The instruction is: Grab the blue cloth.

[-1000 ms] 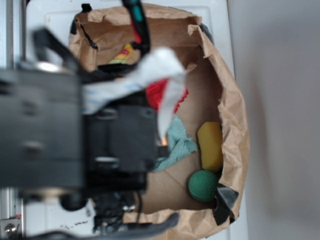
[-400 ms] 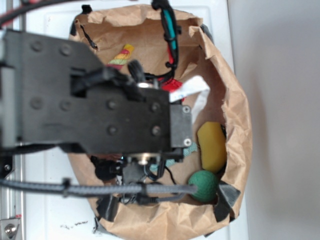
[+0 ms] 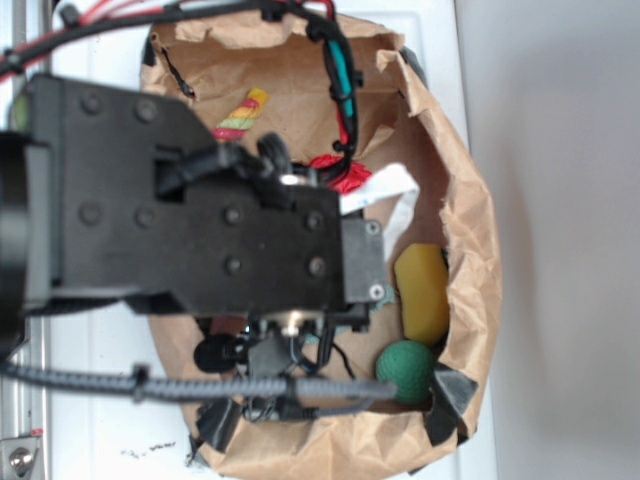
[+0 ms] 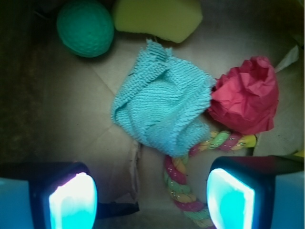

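Cloth came first in the wrist view: the blue cloth (image 4: pixel 162 110) lay crumpled on the cardboard floor of the brown paper bag (image 3: pixel 470 250), its right edge touching the red paper wad (image 4: pixel 245 95) and its lower edge lying over one end of the coloured rope toy (image 4: pixel 188 191). Beyond the cloth, toward the bag's far wall, sat the green ball (image 4: pixel 86 26) and, just beside it, the yellow sponge (image 4: pixel 157 18), both apart from the cloth.

Compared with a second ago, the arm had swung in over the bag, so that from the exterior camera its black body now hid the cloth almost entirely; in the last fraction of a second it had barely shifted. That suggested the approach was largely made and a descent was next.

The pincer (image 4: pixel 147 200) stood wide open and empty, its two pads at the near edge of the wrist view, short of the cloth and touching nothing.
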### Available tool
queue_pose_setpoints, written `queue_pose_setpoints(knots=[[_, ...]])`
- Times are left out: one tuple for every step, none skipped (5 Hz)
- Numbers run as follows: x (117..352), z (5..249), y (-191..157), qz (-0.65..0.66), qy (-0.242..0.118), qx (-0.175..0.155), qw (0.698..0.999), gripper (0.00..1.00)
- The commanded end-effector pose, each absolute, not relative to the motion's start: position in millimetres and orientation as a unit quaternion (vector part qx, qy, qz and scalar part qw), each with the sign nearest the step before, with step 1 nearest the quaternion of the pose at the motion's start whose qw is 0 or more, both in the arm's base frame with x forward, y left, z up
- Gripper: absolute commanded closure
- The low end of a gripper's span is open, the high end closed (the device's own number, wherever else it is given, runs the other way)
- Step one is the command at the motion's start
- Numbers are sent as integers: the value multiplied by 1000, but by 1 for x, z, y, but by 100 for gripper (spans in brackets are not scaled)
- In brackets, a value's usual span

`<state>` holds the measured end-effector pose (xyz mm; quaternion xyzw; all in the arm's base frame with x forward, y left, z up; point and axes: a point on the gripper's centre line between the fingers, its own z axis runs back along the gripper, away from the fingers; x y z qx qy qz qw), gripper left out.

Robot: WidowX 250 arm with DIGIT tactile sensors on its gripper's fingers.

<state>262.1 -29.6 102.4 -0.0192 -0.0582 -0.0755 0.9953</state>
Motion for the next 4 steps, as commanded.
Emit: queue_pose_setpoints(knots=[[278, 111, -50, -99, -144, 10, 985, 0], [283, 95, -48, -105, -146, 22, 983, 0], [283, 95, -48, -105, -146, 22, 983, 0], [283, 95, -48, -105, -146, 22, 983, 0]])
